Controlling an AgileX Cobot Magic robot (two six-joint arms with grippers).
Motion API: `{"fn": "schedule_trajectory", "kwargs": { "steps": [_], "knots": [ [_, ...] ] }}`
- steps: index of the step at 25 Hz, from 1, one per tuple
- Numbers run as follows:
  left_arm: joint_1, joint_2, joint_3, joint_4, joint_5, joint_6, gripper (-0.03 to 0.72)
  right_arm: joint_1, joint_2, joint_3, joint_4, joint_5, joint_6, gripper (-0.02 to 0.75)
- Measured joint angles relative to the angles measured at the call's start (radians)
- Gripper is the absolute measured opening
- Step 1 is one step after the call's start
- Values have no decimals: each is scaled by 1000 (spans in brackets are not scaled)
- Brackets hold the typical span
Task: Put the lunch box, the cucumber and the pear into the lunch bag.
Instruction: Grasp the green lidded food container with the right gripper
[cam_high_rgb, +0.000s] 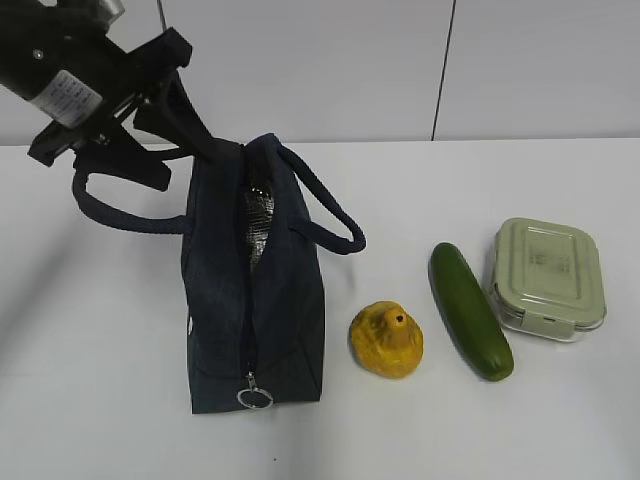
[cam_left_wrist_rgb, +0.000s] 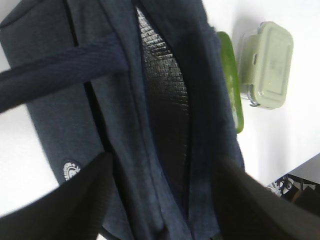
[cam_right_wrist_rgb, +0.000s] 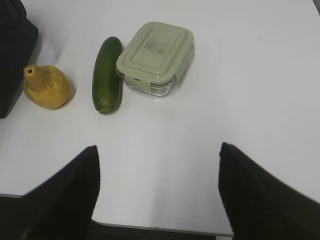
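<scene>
Lunch bag (cam_high_rgb: 255, 300): upright on table (cam_high_rgb: 450, 430), zipper partly parted. Pear (cam_high_rgb: 386, 340), cucumber (cam_high_rgb: 470, 310), lunch box (cam_high_rgb: 547, 278): in a row to its right. Left gripper (cam_left_wrist_rgb: 160, 200): apparently spread, straddling the bag's opening. Right gripper (cam_right_wrist_rgb: 157, 190): wide, empty.

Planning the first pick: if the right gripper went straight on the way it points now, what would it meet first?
Probably bare table: nothing lies between the right gripper's open fingers. The cucumber and lunch box sit farther ahead, slightly left; depth is uncertain.

the lunch bag (cam_left_wrist_rgb: 165, 125) hides part of the cucumber (cam_left_wrist_rgb: 231, 85) in the left wrist view. its small logo (cam_left_wrist_rgb: 71, 170) is too blurred to read.
</scene>
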Motion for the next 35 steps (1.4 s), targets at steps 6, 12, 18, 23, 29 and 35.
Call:
{"fn": "schedule_trajectory", "kwargs": {
  "steps": [6, 12, 18, 23, 29, 35],
  "knots": [
    [0, 61, -6, 15, -2, 0, 435, 0, 0, 0, 0, 0, 0, 548],
    [0, 102, -6, 5, -10, 1, 429, 0, 0, 0, 0, 0, 0, 547],
    [0, 106, -6, 0, -49, 1, 276, 0, 0, 0, 0, 0, 0, 548],
    [0, 136, -6, -8, -55, 1, 171, 0, 0, 0, 0, 0, 0, 548],
    [0, 153, -6, -22, -55, 4, 76, 0, 0, 0, 0, 0, 0, 548],
    [0, 153, -6, -26, -54, 64, 4, 0, 0, 0, 0, 0, 0, 548]
  ]
}}
